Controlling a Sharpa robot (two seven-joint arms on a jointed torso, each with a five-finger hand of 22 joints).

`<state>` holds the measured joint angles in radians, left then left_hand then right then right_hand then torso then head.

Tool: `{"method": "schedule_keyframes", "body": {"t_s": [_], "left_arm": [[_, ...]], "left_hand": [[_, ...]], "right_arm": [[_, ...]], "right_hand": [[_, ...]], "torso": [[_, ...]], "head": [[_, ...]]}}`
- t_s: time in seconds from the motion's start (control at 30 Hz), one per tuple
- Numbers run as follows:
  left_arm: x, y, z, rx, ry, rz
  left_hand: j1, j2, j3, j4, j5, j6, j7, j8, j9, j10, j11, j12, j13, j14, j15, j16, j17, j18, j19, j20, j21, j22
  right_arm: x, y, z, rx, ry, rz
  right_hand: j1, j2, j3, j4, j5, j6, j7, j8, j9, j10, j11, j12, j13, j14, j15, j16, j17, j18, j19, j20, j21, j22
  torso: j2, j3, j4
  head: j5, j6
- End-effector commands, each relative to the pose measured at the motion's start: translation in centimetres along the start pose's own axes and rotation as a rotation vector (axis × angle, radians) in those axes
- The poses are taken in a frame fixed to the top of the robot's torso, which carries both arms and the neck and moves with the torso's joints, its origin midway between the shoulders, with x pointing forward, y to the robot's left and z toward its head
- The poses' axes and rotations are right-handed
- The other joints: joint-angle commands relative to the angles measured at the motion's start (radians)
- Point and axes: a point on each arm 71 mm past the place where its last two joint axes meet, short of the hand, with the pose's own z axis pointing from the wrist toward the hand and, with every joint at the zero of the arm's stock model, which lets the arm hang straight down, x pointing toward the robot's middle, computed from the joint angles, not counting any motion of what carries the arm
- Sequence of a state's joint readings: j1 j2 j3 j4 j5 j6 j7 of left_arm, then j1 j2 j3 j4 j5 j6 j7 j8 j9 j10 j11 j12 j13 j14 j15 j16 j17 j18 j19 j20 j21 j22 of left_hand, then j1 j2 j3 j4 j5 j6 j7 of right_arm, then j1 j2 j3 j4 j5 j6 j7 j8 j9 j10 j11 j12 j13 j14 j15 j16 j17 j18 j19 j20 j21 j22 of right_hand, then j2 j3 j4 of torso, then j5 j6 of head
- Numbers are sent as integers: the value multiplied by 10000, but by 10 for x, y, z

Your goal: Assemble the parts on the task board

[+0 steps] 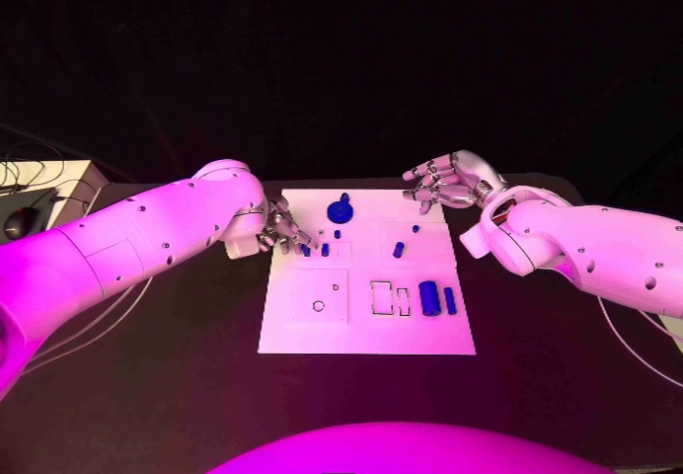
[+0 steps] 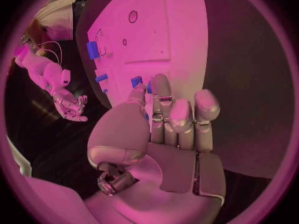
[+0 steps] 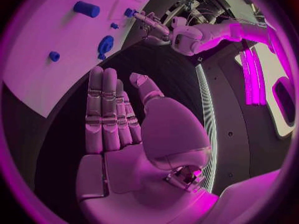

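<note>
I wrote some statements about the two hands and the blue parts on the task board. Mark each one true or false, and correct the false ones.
1. The right hand holds a blue part. False: it is open, off the far right corner of the task board, holding nothing.
2. The left hand is at the board's left edge. True.
3. The round blue part lies near the board's far edge. True.
4. The large blue cylinder lies on the bare table. False: it lies on the board, on its right side.

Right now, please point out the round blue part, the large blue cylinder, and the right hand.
Round blue part [image 1: 339,210], head view, on its disc face.
Large blue cylinder [image 1: 428,297], head view, mid-body.
Right hand [image 1: 445,184], head view, on the palm.
</note>
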<state>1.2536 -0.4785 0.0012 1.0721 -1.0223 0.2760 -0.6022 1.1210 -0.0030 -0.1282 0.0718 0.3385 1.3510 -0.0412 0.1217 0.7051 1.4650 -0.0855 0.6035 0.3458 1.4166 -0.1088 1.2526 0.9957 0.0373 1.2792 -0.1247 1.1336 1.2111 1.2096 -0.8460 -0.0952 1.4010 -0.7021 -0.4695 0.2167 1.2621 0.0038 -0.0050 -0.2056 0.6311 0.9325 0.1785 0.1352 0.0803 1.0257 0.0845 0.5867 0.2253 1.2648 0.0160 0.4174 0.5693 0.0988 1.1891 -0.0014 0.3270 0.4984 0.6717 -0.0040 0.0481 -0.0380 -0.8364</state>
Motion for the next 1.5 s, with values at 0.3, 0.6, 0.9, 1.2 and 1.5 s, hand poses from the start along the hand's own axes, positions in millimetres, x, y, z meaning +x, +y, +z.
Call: {"method": "schedule_keyframes", "body": {"t_s": [0.3, 0.6, 0.9, 1.2, 1.5], "left_arm": [[-2, -1, -2, 221, -89, -329], [-4, 0, -3, 284, -168, -458], [-19, 0, -16, 1185, -598, -1688], [-30, 2, -36, 3635, -1222, -3725], [-33, -8, -46, 6254, -3534, -3097]], "left_hand": [[166, 54, -129, -6, 15, -67, 22, -15, 25, 439, -32, -41, 20, 3, -65, -42, -13, 18, -13, -70, -70, -18], [174, 55, -160, -2, 13, -91, 33, -17, 22, 428, -27, -71, 19, -11, -65, -72, -48, 29, -49, -67, -121, -55], [474, -13, -171, -81, 56, -855, 371, -191, -80, -218, 165, -598, -121, -608, -13, -1124, -1336, 160, -842, -59, -1301, -922], [2544, 179, 309, -743, 117, -3113, 1481, -570, -3068, -2927, 1454, -3238, -2267, -3545, 1235, -4907, -4479, 348, -3022, 1300, -5700, -3935], [3473, -123, 1869, -1933, 51, -2842, 1370, -537, -5670, -3193, 1892, -4637, -2853, -3809, 1675, -7121, -7085, 484, -3449, 1795, -7267, -4970]], "right_arm": [[1, 0, 0, -74, 132, -43], [1, 0, -1, -69, 135, -43], [1, -1, -1, -83, 91, -24], [-1, -3, -3, -83, -24, -7], [-2, -4, -3, -84, -124, 14]], "right_hand": [[-20, 79, 86, -69, 70, 0, 54, -76, -18, 23, -71, -71, -17, 3, -26, -56, 15, -111, -105, -16, 81, 103], [-20, 79, 86, -69, 70, 0, 54, -76, -18, 23, -71, -71, -17, 3, -26, -56, 15, -111, -105, -16, 81, 103], [-20, 79, 86, -69, 70, 0, 54, -76, -18, 23, -71, -71, -17, 3, -26, -56, 15, -111, -105, -16, 81, 103], [-26, 78, 101, -91, 75, 2, 55, -78, -17, 23, -71, -70, -17, 2, -26, -57, 15, -109, -118, -17, 93, 140], [-14, 82, 111, -103, 76, 2, 56, -78, -17, 24, -72, -69, -17, 2, -27, -58, 14, -108, -121, -19, 97, 149]], "torso": [[2, 5, 1], [4, 0, -5], [-17, 0, 9], [-11, -14, 22], [-9, -26, 16]], "head": [[-4, 11], [15, 34], [-1, 107], [-40, 259], [11, 437]]}}
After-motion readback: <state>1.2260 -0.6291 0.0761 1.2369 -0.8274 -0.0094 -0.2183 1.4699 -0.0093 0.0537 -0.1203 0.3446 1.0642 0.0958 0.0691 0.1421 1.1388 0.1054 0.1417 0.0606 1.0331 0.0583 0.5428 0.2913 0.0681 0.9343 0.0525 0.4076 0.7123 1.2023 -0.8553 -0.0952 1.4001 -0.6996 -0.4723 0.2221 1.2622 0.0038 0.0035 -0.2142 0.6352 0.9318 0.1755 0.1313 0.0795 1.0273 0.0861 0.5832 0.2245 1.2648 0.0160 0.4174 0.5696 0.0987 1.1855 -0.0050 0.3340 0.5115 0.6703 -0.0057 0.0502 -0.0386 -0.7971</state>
